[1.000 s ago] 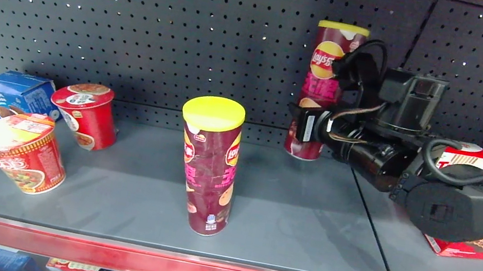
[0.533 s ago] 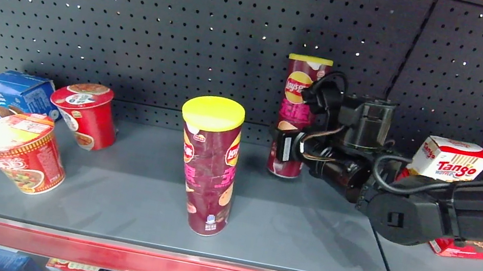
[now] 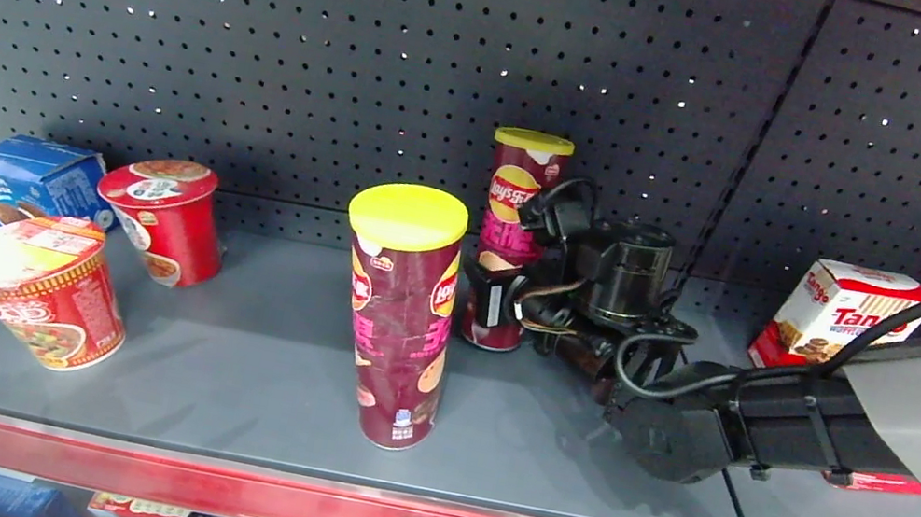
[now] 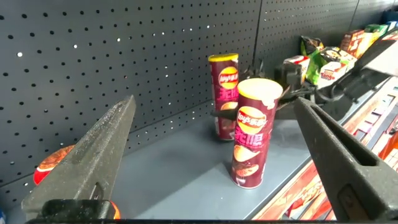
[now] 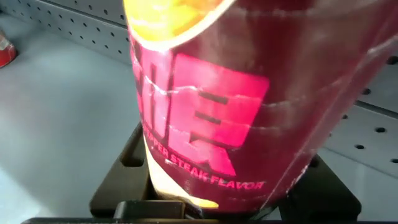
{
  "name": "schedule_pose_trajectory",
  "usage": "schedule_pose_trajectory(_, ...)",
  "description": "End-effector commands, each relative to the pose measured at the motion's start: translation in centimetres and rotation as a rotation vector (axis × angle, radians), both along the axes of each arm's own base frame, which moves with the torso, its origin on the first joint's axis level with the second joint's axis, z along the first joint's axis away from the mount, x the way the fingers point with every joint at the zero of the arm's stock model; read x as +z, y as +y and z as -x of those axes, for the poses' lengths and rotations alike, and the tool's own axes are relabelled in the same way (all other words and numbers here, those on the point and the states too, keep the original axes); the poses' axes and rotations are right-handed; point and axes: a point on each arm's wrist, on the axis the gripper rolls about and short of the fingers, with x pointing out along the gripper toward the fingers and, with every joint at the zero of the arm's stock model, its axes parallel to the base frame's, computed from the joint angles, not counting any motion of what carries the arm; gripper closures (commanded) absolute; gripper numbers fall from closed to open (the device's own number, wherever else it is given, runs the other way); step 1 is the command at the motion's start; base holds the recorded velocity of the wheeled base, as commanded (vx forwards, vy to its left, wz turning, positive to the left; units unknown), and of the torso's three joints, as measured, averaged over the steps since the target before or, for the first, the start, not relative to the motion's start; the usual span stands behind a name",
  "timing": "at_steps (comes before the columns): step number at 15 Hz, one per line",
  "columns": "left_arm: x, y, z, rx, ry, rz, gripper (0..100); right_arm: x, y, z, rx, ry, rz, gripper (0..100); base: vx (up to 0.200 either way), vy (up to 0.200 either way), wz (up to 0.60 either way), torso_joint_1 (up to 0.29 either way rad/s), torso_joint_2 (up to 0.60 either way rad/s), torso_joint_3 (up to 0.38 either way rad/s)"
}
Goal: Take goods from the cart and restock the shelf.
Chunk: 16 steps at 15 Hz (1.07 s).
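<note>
- Broadly: smooth grey metal shelf (image 3: 578,450) with a glossy red front lip, backed by dark perforated pegboard (image 3: 274,27).
- Right gripper (image 3: 500,303), black and blocky, clamped on the lower half of the rear chip can (image 3: 526,175), with fingers (image 3: 485,293) pressed flat against its sides.
- Left gripper (image 4: 214,109): rough grey fingers spread wide, well short of both cans.
- Rear chip can: tall glossy maroon cylinder, yellow lid, upright near the pegboard, behind and right of the matching front chip can (image 3: 403,315).
</note>
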Motion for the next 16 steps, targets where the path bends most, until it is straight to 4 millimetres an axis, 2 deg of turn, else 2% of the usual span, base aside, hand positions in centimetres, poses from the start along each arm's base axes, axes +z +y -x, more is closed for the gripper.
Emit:
schedule_pose_trajectory(1, 0.0, 0.0, -0.1, -0.004, 0.003, 0.001, 0, -1.7, 1.2, -0.5, 0.008, 0.023, 0.021, 100, 0.0, 0.0, 0.0, 0.0, 0.0, 0.0)
schedule_pose_trajectory(6, -0.1, 0.0, -0.1, -0.008, 0.005, 0.003, 0, -3.1, 2.2, -1.3, -0.018, 0.02, 0.045, 100, 0.0, 0.0, 0.0, 0.0, 0.0, 0.0)
schedule_pose_trajectory(9, -0.1, 0.0, -0.1, -0.008, 0.008, 0.005, 0, -2.4, 2.9, -1.2, -0.038, -0.001, 0.037, 100, 0.0, 0.0, 0.0, 0.0, 0.0, 0.0)
schedule_pose_trajectory(16, -0.2, 0.0, -0.1, -0.008, 0.009, 0.005, 0, -3.0, 3.0, -1.4, -0.055, 0.0, 0.051, 100, 0.0, 0.0, 0.0, 0.0, 0.0, 0.0)
